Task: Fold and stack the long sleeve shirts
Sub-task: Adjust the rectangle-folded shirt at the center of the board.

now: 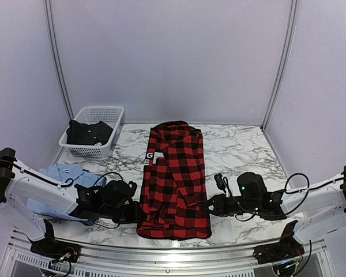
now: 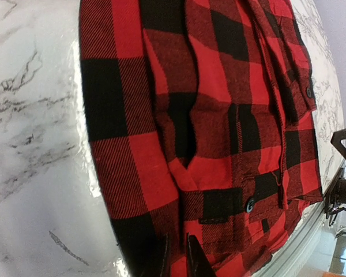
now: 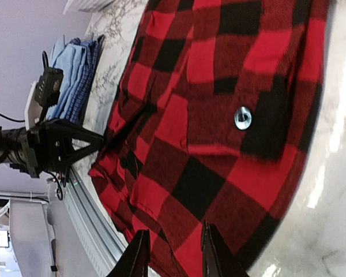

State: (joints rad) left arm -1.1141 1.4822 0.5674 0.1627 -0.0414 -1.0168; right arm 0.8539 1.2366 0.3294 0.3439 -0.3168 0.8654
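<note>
The red-and-black flannel shirt (image 1: 176, 184) lies lengthwise in the middle of the table, sleeves folded in, with white lettering (image 1: 150, 158) at its left edge. My left gripper (image 1: 134, 210) is at the shirt's lower left edge. In the left wrist view its fingers (image 2: 161, 261) stand close together around a strip of flannel (image 2: 179, 144), so the left gripper (image 2: 177, 259) is closing on it. My right gripper (image 1: 209, 205) is at the lower right edge. Its fingers (image 3: 139, 257) straddle the flannel (image 3: 219, 115), and the right gripper (image 3: 173, 254) is open. The light blue shirt (image 1: 66, 173) lies folded at the left, also seen in the right wrist view (image 3: 75, 63).
A white mesh basket (image 1: 112, 112) with a dark garment (image 1: 89, 133) stands at the back left. The table's near rail (image 1: 173, 248) runs just below the shirt's hem. White walls enclose the table on three sides.
</note>
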